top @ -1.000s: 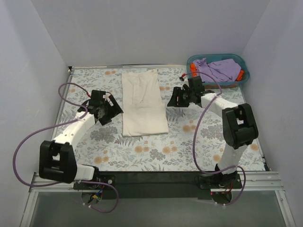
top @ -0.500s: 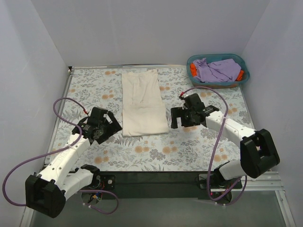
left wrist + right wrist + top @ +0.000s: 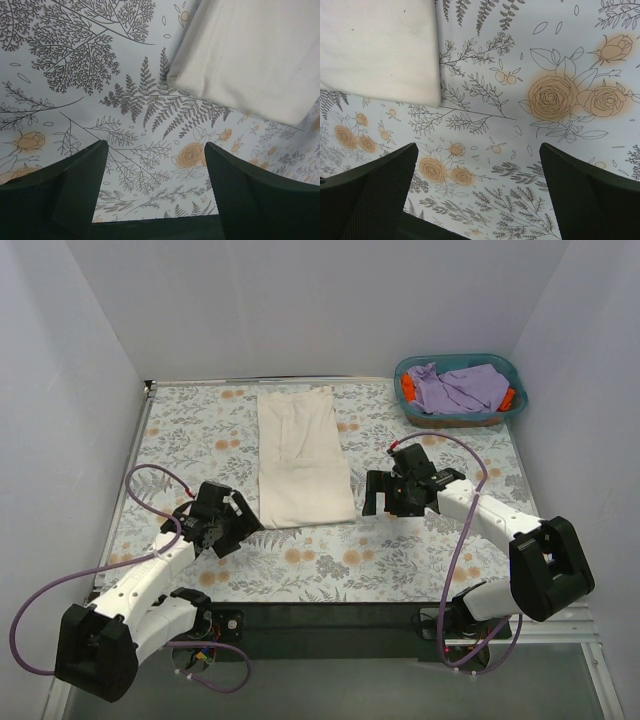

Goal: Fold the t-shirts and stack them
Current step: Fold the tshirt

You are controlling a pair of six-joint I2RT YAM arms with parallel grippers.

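Wide open and empty, left gripper (image 3: 232, 527), with folded cream t-shirt (image 3: 303, 455) just ahead to its right. Likewise open and empty, right gripper (image 3: 383, 498), same shirt just ahead to its left. Well beyond right gripper, lavender garment (image 3: 462, 388) and orange garment (image 3: 407, 387) heaped in teal basket (image 3: 511, 369).

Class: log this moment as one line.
left gripper open | right gripper open | cream t-shirt flat between them | purple garment, orange garment in basket
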